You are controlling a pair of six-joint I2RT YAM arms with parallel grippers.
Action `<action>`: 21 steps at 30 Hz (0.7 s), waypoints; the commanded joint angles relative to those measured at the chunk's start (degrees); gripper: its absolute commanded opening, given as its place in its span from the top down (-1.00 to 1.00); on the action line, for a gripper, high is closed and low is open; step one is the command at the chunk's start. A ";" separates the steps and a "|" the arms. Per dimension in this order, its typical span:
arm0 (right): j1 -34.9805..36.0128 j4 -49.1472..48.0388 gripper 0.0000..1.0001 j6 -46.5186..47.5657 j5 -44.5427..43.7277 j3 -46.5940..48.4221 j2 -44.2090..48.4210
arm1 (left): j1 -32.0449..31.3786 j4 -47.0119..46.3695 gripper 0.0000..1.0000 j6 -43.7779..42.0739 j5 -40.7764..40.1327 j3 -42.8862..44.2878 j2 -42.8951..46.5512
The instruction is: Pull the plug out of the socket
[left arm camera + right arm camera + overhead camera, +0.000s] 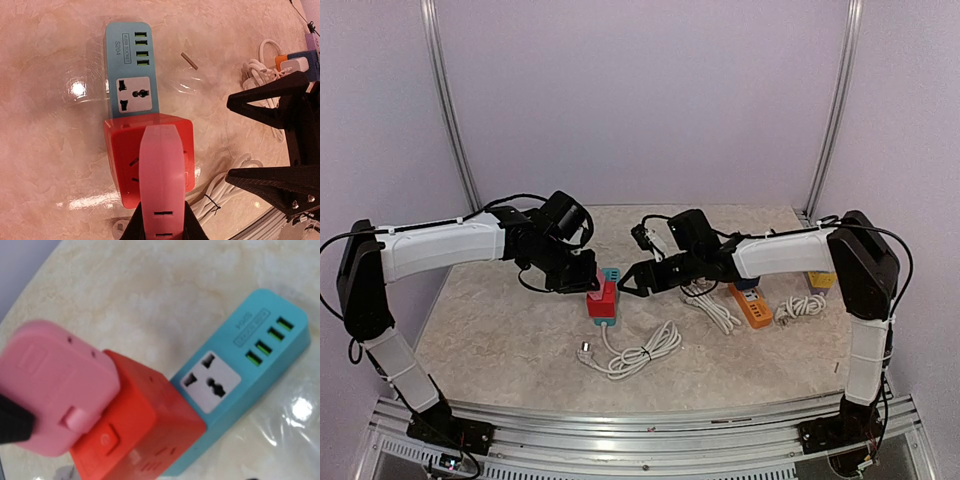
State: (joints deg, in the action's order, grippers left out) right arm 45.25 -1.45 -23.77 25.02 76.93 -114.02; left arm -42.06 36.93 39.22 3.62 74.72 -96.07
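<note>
Near the middle of the table (500, 330) the pink plug (159, 170) sits in one face of the red cube socket (122, 165), and this cube stands on one end of the teal power strip (131, 65), which lies flat on the surface. My left gripper (162, 231) is closed narrow on the pink plug, one black finger on each of its flat sides, so the plug is in my hold but not yet out of the socket. My right gripper (623, 283) is open wide and hovers just beside the teal strip, touching nothing that I can see. I judge the plug to be light, stiff plastic with a smooth and a little shiny skin, so my fingers could slide if I pull fast. The flat sides are the good place to hold, close to the cube. The resistance should come only from the pins inside the socket. The cube and the strip also look light, so I think they would rise together with the plug unless my right gripper holds the strip or the cube down. The pull should go straight along the pins, without tilting, so that they do not bend.
</note>
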 commanded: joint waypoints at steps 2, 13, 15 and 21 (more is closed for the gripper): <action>0.47 -0.64 -0.43 -1.45 0.63 0.31 -0.96 | -0.48 1.93 0.93 -2.03 1.43 2.08 -0.96; 0.51 -0.92 -0.44 -3.82 1.32 7.12 -7.32 | 0.29 0.94 0.93 -2.40 1.81 2.13 -2.32; 0.50 -0.92 -0.43 -4.03 1.16 8.03 -8.02 | 0.48 0.48 0.94 -2.45 2.23 2.17 -2.28; 0.46 0.29 -0.42 -3.72 0.48 9.56 -10.38 | 0.75 -0.92 0.94 -2.58 3.14 2.03 -1.90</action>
State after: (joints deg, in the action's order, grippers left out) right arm 45.25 -2.26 -27.18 25.91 84.88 -122.28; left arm -41.47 37.45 38.04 5.41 75.90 -97.03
